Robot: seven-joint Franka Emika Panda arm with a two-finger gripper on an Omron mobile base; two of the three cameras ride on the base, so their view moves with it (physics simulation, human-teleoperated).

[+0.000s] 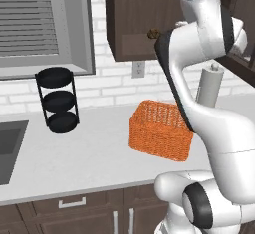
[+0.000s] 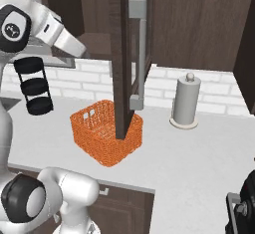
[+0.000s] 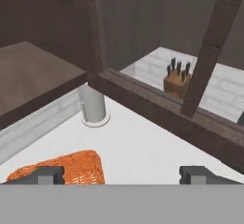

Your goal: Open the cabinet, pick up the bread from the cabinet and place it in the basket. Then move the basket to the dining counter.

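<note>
Worktop (image 1: pixel 84 153): white counter under a white brick wall, dark drawers with short silver handles below its front edge.
Sink (image 1: pixel 10 143): grey basin at the far left of the left base view, set into the worktop.
Rack (image 1: pixel 57 100): black three-tier round stand, upright on the worktop below the window, well apart from the basket.
Basket (image 1: pixel 160 130): orange woven wicker, upright near the middle of the worktop, right of the rack; nothing can be seen inside it in the right base view.
Bread (image 1: pixel 153 33): small golden-brown lump by the cabinet's lower edge, above the basket and just left of the arm; whether it rests on anything cannot be told.
Cabinet (image 1: pixel 134 14): dark brown wall unit above the basket; its door (image 2: pixel 124 54) stands open, edge-on in the right base view, long silver bar handle facing out.
Paper roll (image 2: pixel 186 101): grey, upright on the worktop, right of the basket.
Gripper (image 3: pixel 122 174): jaws spread wide, nothing between the fingertips; it looks down over the basket's corner and the paper roll.
Knife block (image 3: pixel 177 81): wooden, seen through the glass door panel.
</note>
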